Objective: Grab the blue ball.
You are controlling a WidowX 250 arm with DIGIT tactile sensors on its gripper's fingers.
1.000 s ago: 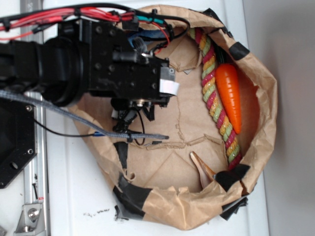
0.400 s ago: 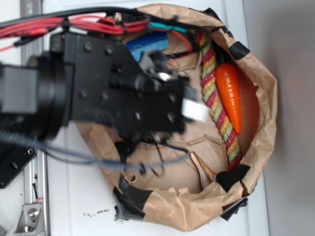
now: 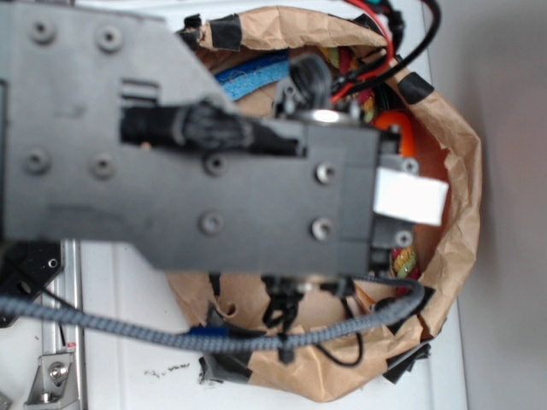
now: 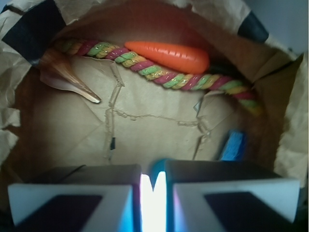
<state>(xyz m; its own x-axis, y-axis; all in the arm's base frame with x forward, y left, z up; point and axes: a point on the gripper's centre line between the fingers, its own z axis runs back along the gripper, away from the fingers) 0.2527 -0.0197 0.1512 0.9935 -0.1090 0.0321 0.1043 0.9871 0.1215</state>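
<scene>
Brown paper bag (image 4: 29, 145), one, crumpled and creased, its rim rolled down into a shallow bowl and patched with black tape at several points; the walls close in all round, and the floor is bare in the middle. Seashell (image 4: 67, 79), one, glossy tan, tapering to a point, at the left wall. Rope (image 4: 169, 77), one, twisted strands of red, green and yellow, curving along the far wall. Carrot (image 4: 169, 55), one, smooth orange plastic, lying just behind the rope and touching it. Blue strip (image 4: 231, 145), one, flat and spongy, leaning at the right wall. Gripper (image 4: 153, 193), one, two pale square-edged pads (image 4: 72, 198) drawn nearly together at the near edge. Blue ball (image 4: 157, 168), not clearly seen, with only a teal gleam between the pads, so it does not appear gripped; its texture cannot be read. From the exterior view the dark, blurred arm (image 3: 214, 162) covers most of the bag, with a grey braided cable (image 3: 171, 335) looping beneath it over the white table (image 3: 128, 290).
</scene>
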